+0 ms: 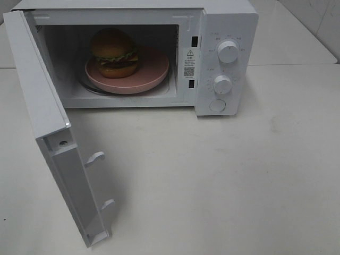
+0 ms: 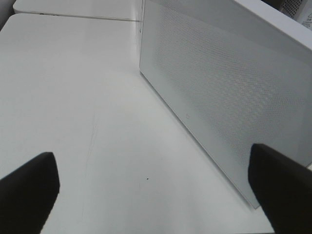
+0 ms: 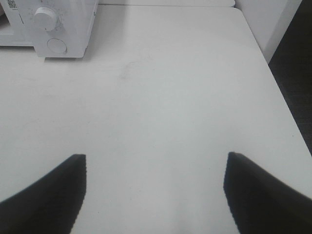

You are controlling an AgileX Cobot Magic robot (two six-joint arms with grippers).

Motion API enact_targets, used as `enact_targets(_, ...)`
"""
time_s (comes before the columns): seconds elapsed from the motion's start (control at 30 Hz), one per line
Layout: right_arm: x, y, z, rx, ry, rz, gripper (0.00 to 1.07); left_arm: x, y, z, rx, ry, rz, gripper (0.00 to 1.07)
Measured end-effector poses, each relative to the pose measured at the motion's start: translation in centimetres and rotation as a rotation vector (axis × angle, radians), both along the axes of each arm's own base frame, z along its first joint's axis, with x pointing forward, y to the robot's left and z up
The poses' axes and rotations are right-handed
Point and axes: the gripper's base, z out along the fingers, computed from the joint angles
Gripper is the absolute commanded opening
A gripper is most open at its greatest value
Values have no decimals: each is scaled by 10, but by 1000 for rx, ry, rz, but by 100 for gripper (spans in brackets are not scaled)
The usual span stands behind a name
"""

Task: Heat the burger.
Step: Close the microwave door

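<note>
The burger (image 1: 115,52), with its golden-brown bun, lettuce edge and dark patty, sits on a pink plate (image 1: 151,71) inside the white microwave (image 1: 228,24). The microwave door (image 1: 48,122) stands swung wide open toward the front left. Neither arm shows in the exterior high view. In the left wrist view my left gripper (image 2: 151,192) is open over bare table, close to the door's perforated outer face (image 2: 219,92). My right gripper (image 3: 156,187) is also open, with nothing between its fingers, hovering over the table some way from the microwave's knobs (image 3: 45,17).
Two round knobs (image 1: 227,52) and a button (image 1: 218,105) are on the microwave's right panel. The white table (image 1: 223,180) spreads in front of it. The table's right edge (image 3: 273,73) drops off to a dark floor.
</note>
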Motion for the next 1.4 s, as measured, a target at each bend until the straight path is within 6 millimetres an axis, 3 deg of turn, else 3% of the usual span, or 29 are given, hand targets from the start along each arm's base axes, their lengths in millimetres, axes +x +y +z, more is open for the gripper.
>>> enact_targets(1.4, 0, 0, 0, 0, 0, 0, 76, 0, 0, 0, 0, 0, 0, 98)
